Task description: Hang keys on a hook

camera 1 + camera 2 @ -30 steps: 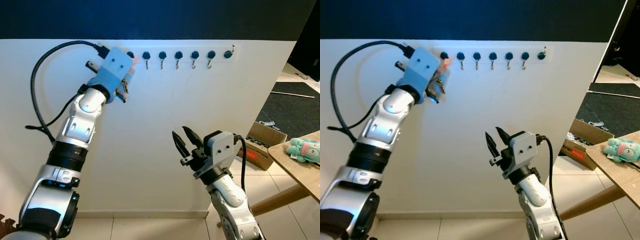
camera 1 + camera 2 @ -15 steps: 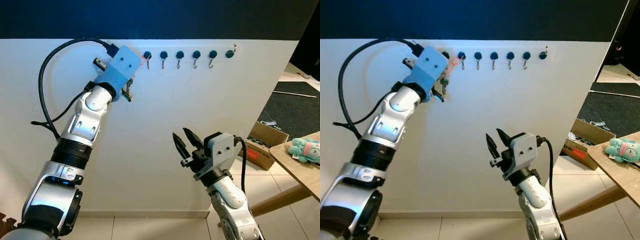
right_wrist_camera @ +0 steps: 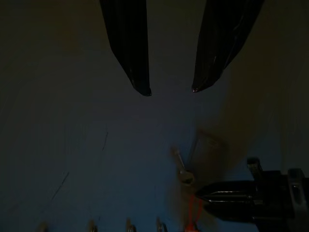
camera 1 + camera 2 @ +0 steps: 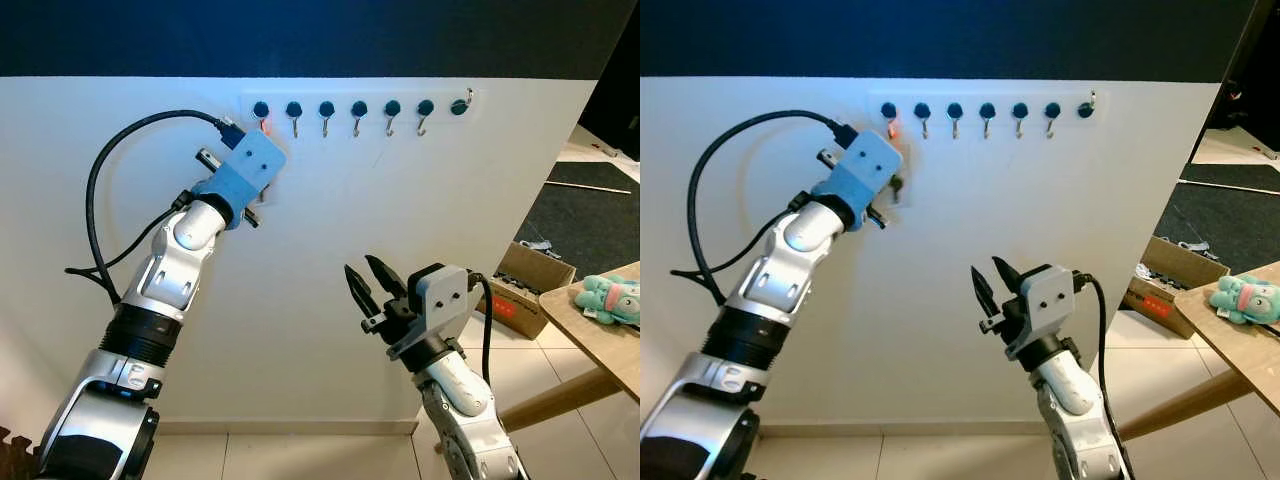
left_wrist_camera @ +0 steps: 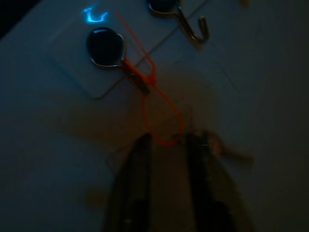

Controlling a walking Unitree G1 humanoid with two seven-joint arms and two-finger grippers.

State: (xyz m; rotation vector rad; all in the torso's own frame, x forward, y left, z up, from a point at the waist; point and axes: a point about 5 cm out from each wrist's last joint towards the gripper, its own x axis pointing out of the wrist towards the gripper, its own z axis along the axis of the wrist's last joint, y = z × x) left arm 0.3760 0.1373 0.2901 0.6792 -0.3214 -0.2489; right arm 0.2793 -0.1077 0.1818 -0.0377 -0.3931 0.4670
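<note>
The orange loop point(image 5: 157, 113) of the keys point(image 4: 896, 186) sits over the leftmost hook point(image 5: 137, 79) (hanging apparently done); the released left claw point(image 5: 166, 145) must back away, right claw point(image 4: 368, 277) idle, open.

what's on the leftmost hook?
The thin orange loop is over the leftmost black-capped metal hook. The keys below are mostly covered by the left gripper.

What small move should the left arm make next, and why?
Probably draw the left gripper straight back from the wall. The orange loop is already over the leftmost hook, and the keys hang just off the fingertips, so the hook seems to carry them. The right gripper waits open, lower down.
</note>
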